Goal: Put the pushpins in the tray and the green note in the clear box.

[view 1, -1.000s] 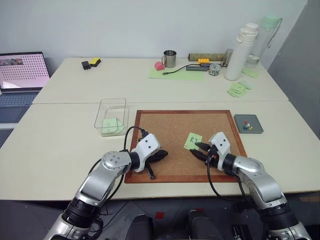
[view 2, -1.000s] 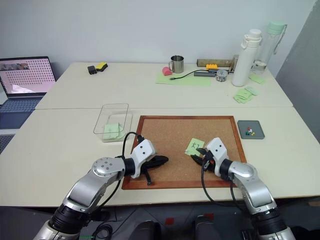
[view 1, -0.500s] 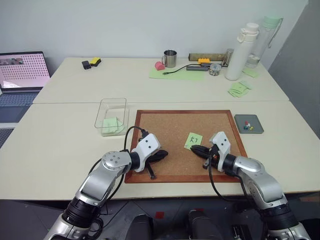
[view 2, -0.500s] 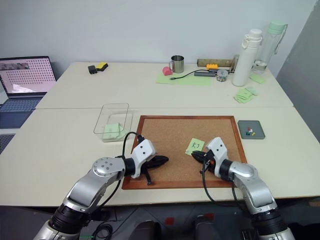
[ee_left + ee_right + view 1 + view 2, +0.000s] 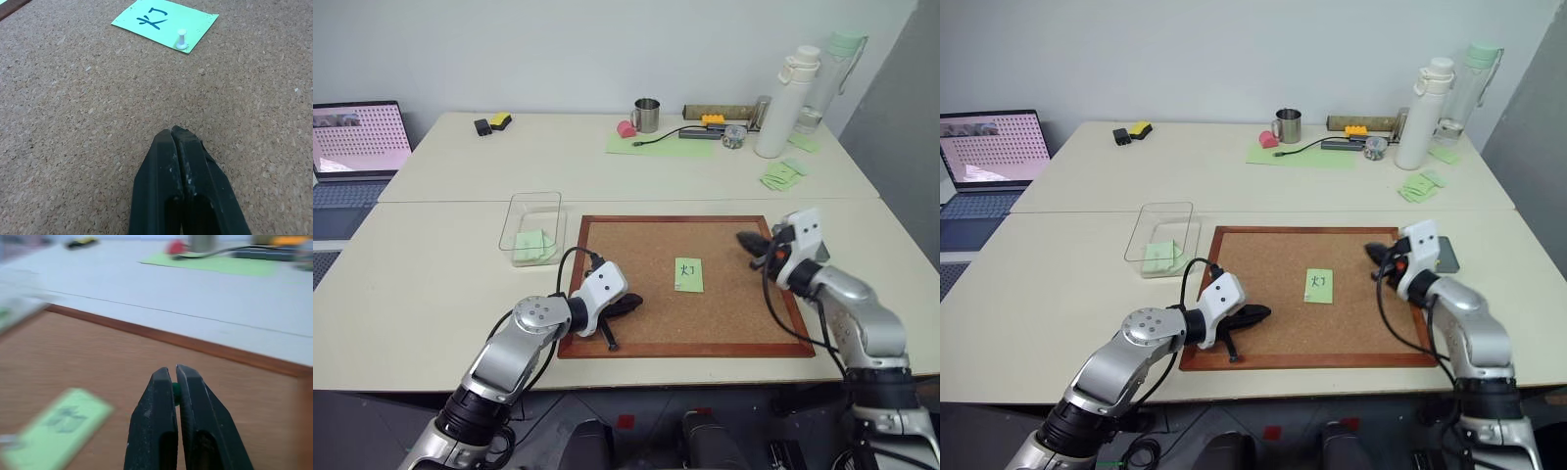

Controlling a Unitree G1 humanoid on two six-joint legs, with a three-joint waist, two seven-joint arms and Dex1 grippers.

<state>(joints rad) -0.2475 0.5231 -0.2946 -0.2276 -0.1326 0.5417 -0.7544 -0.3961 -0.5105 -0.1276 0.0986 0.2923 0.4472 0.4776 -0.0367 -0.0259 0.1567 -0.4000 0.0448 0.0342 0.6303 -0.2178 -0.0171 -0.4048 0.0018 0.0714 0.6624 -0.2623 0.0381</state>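
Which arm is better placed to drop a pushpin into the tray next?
Right. The right gripper is shut on a green pushpin and sits beside the tray; the left gripper is far across the corkboard.

Light: bright, even, soft shadows under the arms.
Glare: none on the worktop [image 5: 440, 284].
Blur: right wrist view smeared throughout.
Focus: left wrist view crisp.

The green note [image 5: 164, 22] bears black handwriting, seemingly "灯".

The right gripper [image 5: 175, 374] pulled a green pushpin [image 5: 176, 389] off the green note [image 5: 688, 274].
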